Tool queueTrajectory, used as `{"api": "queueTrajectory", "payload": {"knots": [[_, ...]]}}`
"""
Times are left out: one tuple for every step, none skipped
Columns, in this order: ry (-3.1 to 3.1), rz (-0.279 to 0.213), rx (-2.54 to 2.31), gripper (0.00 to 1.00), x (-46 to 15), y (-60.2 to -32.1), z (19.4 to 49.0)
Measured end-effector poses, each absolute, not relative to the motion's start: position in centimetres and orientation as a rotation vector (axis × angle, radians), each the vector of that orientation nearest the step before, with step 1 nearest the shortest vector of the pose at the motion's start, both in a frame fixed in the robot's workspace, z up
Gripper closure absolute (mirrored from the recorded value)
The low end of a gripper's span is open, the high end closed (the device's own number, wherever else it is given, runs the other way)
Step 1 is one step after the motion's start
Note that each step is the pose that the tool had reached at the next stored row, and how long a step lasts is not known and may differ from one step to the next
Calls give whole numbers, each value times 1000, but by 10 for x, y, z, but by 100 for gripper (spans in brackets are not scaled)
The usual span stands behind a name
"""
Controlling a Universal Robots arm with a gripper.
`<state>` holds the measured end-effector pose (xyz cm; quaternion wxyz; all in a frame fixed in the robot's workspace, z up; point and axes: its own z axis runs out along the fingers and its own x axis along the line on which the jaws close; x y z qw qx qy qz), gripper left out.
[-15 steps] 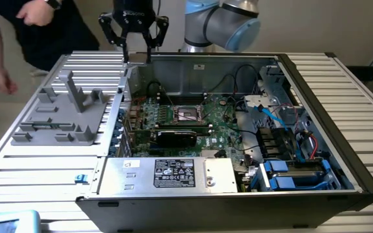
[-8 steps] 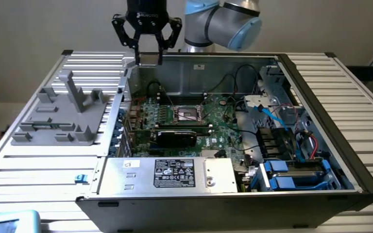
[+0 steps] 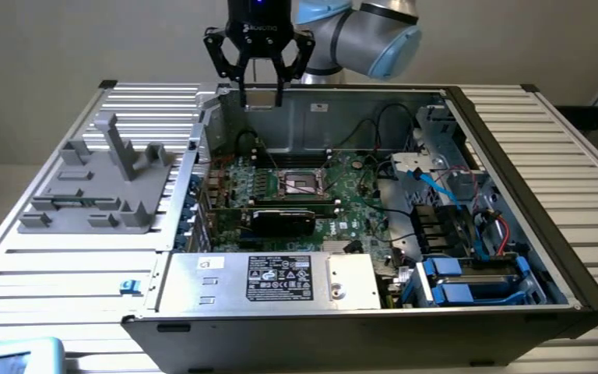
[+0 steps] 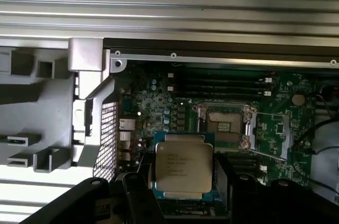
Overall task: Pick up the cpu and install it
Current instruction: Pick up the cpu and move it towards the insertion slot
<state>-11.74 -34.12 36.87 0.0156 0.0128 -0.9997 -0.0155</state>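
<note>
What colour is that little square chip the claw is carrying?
The cpu is silver-grey on top with a blue-green edge, clearest in the wrist view.

Matt grey metal top of cpu [image 4: 183, 168]

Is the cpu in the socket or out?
Out. The cpu is held between the jaws of the gripper, above the case; the socket shows bare contacts.

The cpu [image 4: 184, 167], held in the end effector [image 3: 262, 100], hangs above the case [image 3: 382, 335], behind the socket [image 3: 301, 184] inside it.
</note>
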Motion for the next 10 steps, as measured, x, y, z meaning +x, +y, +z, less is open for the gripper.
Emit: {"api": "queueTrajectory", "payload": {"knots": [[-3116,-48,40,44,-115,-341,368],[-3123,-48,40,44,-113,-341,368],[-3128,-48,41,44,-112,-341,367],[-3133,-48,41,44,-111,-341,367],[-3137,-48,41,44,-110,-341,366],[-3139,-48,41,44,-109,-341,365],[-3141,-48,41,44,-108,-341,364],[-3141,-48,41,44,-106,-341,363],[-3141,-48,41,44,-103,-341,361],[-3141,-48,41,44,-100,-341,359]]}}
